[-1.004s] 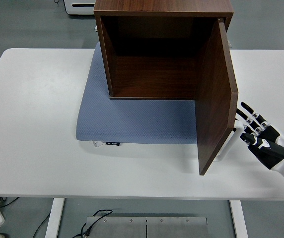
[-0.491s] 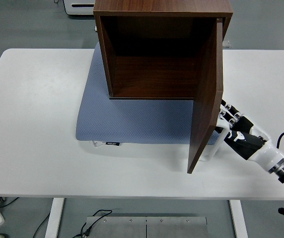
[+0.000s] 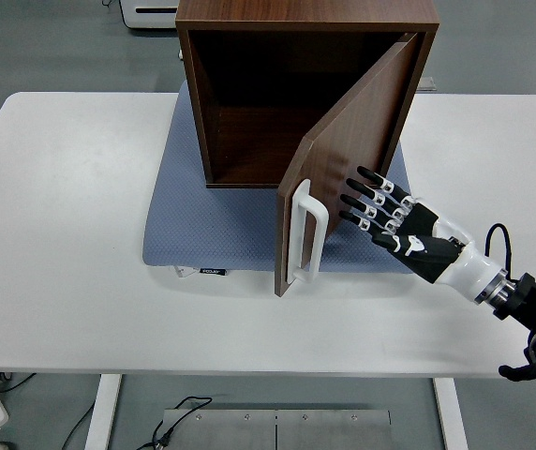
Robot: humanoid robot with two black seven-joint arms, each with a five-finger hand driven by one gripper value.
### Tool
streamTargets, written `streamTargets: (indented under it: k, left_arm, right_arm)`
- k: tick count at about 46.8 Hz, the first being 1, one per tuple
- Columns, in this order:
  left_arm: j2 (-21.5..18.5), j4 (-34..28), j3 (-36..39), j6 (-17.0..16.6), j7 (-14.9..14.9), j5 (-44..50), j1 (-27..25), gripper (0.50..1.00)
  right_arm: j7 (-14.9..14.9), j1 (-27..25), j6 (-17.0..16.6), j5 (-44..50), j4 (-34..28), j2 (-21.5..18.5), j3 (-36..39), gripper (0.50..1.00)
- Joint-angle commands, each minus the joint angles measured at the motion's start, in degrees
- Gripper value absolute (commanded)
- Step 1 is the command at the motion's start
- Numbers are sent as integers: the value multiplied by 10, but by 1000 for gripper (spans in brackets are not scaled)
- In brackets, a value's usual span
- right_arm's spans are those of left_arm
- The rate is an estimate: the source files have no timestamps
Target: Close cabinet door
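A dark brown wooden cabinet [image 3: 305, 19] stands on a blue-grey mat [image 3: 221, 225] at the table's back middle. Its door [image 3: 343, 150], hinged on the right, is swung about half shut, with the free edge pointing toward me. A white handle [image 3: 306, 232] sits near that free edge on the outer face. My right hand [image 3: 380, 208] comes in from the lower right, fingers spread and pointing at the door's outer face, right of the handle. It holds nothing. The cabinet's inside looks empty. The left arm does not show.
The white table [image 3: 71, 234] stretches wide to the left and right of the mat. A white object [image 3: 151, 11] stands on the floor behind the table at the top left.
The door has swung leftward from wide open to about half shut, pushed by my right hand, which moved up and left along with it. The handle now faces me.
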State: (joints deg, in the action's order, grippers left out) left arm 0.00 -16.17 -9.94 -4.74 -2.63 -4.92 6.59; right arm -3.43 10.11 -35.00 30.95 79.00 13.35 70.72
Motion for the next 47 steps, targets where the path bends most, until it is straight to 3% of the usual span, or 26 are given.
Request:
streamTargets:
  k: [1, 18, 38, 47]
  left_arm:
    - [0, 0, 0, 0, 0, 0, 0, 1000]
    - [0, -1, 0, 0, 0, 0, -1, 1000]
    - [0, -1, 0, 1, 0, 0, -3, 1000]
    - [0, -1, 0, 1, 0, 0, -3, 1000]
  right_arm:
    - [0, 14, 0, -1, -8, -2, -13, 1000]
    - [0, 63, 0, -2, -43, -26, -61, 1000]
    - [-1, 146, 0, -23, -114, -66, -66, 1000]
    - [-1, 156, 0, -24, -140, -95, -66, 1000]
